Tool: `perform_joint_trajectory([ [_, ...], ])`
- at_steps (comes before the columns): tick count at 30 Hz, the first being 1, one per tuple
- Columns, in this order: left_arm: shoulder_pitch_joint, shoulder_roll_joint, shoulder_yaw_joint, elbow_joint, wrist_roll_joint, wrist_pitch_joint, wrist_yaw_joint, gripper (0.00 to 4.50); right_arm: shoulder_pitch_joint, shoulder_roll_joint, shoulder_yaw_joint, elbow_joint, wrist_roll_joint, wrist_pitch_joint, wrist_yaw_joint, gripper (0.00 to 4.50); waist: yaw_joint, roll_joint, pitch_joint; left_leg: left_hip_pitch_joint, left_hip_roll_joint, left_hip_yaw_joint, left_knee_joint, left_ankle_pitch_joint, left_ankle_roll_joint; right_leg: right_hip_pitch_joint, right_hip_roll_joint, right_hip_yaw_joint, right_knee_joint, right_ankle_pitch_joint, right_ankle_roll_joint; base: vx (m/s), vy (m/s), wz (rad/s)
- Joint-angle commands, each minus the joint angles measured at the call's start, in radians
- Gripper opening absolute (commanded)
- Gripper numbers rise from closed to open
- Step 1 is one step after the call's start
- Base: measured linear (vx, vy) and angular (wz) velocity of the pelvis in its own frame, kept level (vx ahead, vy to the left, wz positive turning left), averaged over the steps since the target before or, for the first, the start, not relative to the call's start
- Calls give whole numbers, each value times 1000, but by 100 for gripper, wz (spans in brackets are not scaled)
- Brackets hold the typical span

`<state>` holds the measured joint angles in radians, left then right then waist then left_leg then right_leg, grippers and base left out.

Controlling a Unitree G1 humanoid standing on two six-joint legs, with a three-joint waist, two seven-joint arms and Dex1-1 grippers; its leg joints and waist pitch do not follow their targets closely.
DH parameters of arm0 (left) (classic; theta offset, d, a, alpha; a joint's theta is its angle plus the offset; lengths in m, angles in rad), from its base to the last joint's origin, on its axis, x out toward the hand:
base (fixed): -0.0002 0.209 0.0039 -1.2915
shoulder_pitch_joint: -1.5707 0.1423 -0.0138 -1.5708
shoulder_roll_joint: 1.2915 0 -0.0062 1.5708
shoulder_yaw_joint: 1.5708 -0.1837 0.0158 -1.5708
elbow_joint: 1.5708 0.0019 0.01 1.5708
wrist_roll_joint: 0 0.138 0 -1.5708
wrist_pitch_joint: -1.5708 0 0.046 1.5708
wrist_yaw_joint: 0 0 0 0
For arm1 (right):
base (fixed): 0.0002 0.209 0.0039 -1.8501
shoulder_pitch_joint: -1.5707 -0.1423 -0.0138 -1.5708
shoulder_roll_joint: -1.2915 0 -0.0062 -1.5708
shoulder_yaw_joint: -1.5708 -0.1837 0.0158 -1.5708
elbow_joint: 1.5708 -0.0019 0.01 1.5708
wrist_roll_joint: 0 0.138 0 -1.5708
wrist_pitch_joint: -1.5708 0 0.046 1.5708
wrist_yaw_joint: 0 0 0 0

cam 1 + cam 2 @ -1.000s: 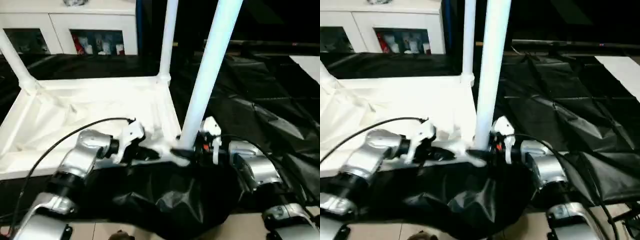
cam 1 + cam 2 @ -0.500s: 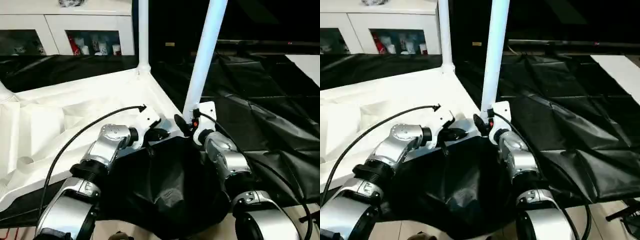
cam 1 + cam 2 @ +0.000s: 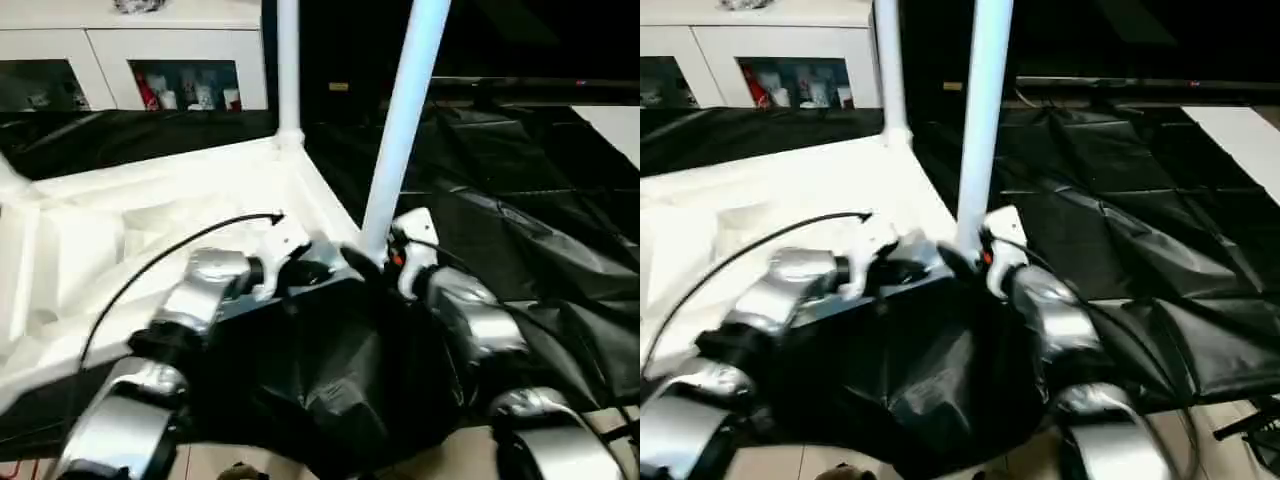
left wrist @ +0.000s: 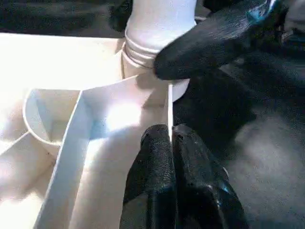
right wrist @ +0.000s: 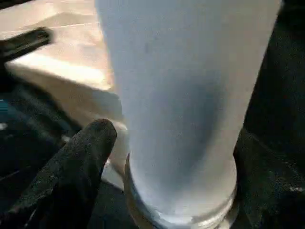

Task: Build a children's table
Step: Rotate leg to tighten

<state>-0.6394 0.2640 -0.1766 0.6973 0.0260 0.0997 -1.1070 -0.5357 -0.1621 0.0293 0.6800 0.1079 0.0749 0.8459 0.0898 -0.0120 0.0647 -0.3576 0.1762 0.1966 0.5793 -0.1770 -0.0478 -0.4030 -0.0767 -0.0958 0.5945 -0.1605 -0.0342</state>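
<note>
At the tabletop (image 3: 180, 190) corner, left claw (image 4: 170, 138) clamped on its rim, right claw (image 5: 167, 157) spread around the leg (image 5: 186, 95).

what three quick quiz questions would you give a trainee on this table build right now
1. Multiple choice: what is the left end effector pinching? A) a cable B) the thin rim of the tabletop C) a cabinet door
2. True or false: the near leg lies flat on the black sheet.
3. Fill in: the right end effector has a finger on either side of the near leg, just above the corner ____ it stands in.

Key: 1) B. 2) False, it stands upright at the tabletop's near corner. 3) socket.
</note>
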Motion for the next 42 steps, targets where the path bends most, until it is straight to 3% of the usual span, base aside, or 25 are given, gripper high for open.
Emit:
perform_joint_trajectory([
  [1,-8,-33,-25,-50,-51,-45,-47,0,12,12,91,-60,26,17,144,389,4,-11,-71,7,65,-24,-61,-205,72,57,-87,59,-78,-310,-183,0,0,0],
  [2,-5,-23,-28,-55,-48,-44,-61,0,24,-12,100,-81,32,23,192,389,11,-6,-70,10,67,-25,-61,-217,65,51,-91,61,-81,-351,-173,0,0,0],
  [6,10,-1,-30,-81,-55,-24,-96,0,50,-68,124,-114,38,23,286,389,19,-7,-70,10,67,-26,-61,-220,58,49,-91,62,-80,-358,-168,0,0,0],
  [8,33,24,-51,-114,-58,-3,-147,0,75,-110,136,-151,41,34,341,365,24,-4,-69,9,69,-26,-61,-221,57,49,-93,63,-80,-359,-167,0,0,0],
  [10,45,33,-59,-135,-65,15,-178,0,85,-125,137,-169,47,49,364,355,25,-6,-71,10,69,-26,-62,-215,58,50,-92,62,-79,-349,-168,0,0,0],
  [12,57,44,-67,-159,-74,38,-220,0,90,-138,141,-182,51,70,383,346,26,3,-69,11,70,-27,-63,-224,55,49,-90,62,-81,-347,-175,0,0,0],
  [18,63,64,-86,-180,-79,61,-266,0,102,-136,151,-214,57,99,391,288,21,2,-70,11,67,-29,-63,-236,42,50,-89,61,-82,-355,-174,0,0,0],
  [24,33,37,-54,-131,-61,42,-167,0,109,-92,156,-216,41,108,306,265,19,0,-70,11,65,-29,-63,-233,38,49,-90,60,-83,-363,-170,0,0,0],
  [25,24,27,-46,-117,-57,41,-139,0,105,-79,149,-202,32,107,269,264,16,-5,-68,12,63,-29,-63,-242,34,46,-90,60,-86,-392,-162,0,0,0],
  [27,-4,0,-26,-76,-43,39,-56,0,81,-37,121,-143,3,112,135,262,13,-5,-65,14,61,-30,-63,-256,27,43,-92,60,-94,-443,-147,0,0,0],
  [28,-28,-19,-17,-47,-30,42,11,0,57,4,91,-91,-2,124,32,261,7,-10,-64,17,59,-35,-63,-275,16,44,-96,55,-101,-514,-125,0,0,0],
  [30,-52,-45,-6,-21,-23,50,81,0,37,47,68,-55,-1,134,-56,261,0,-6,-63,20,60,-39,-65,-296,5,39,-96,55,-105,-544,-112,0,0,0],
  [33,-77,-79,7,12,-16,45,165,0,15,95,48,-13,-8,127,-163,261,-8,0,-66,21,62,-41,-67,-309,-4,39,-96,56,-103,-504,-116,0,0,0],
  [34,-84,-88,9,21,-14,43,186,0,9,106,43,-2,-10,125,-193,261,-10,-3,-66,20,61,-38,-67,-305,-2,38,-94,58,-103,-484,-121,0,0,0],
  [36,-104,-126,9,56,-6,22,243,0,-27,163,15,52,-17,102,-324,261,-12,8,-69,19,58,-35,-65,-293,-5,38,-93,61,-99,-438,-132,0,0,0],
  [38,-115,-153,9,78,1,3,268,0,-57,204,3,95,-27,75,-399,261,-13,6,-71,18,57,-35,-65,-282,-10,40,-93,61,-95,-411,-145,0,0,0],
  [41,-120,-159,0,88,3,-13,260,0,-69,221,23,110,-51,41,-384,261,-8,6,-74,12,56,-30,-61,-239,20,48,-91,64,-86,-321,-165,0,0,0],
  [42,-120,-157,-1,85,1,-16,248,0,-69,224,25,107,-45,39,-357,296,-7,6,-76,10,56,-30,-62,-228,25,51,-91,63,-82,-303,-169,0,0,0],
])
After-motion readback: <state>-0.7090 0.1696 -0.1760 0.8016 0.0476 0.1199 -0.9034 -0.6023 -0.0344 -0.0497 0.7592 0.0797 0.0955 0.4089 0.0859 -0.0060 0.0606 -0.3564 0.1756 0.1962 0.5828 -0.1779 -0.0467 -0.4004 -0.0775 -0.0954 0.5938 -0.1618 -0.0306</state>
